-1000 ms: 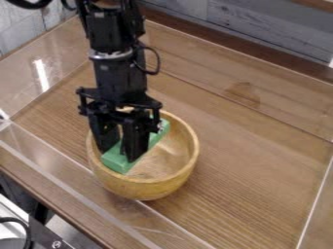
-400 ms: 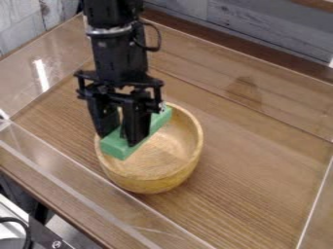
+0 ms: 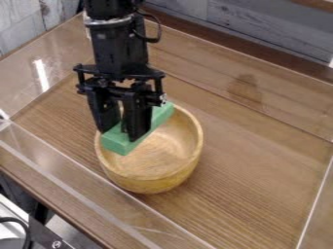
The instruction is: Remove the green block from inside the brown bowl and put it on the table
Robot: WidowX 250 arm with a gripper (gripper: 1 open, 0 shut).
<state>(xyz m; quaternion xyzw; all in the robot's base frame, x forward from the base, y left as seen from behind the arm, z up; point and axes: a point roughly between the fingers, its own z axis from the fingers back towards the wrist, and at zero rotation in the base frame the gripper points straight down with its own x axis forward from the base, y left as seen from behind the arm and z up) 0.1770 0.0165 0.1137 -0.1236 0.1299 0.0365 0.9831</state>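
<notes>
1. The brown bowl sits on the worktop, and since a second ago it has shifted slightly to the right in view, its base flat.
2. The arm reaches down from beyond the bowl, over its far-left side.
3. The tool is clamped on the green block, fingers pressed to its sides — no wider opening shows.
4. The green block has risen from inside the bowl and now hangs tilted above the bowl's left part — whether it fully clears the rim, I cannot tell. So the lifting seems mostly done; what remains, I judge, is carrying it past the bowl and setting it down.
</notes>
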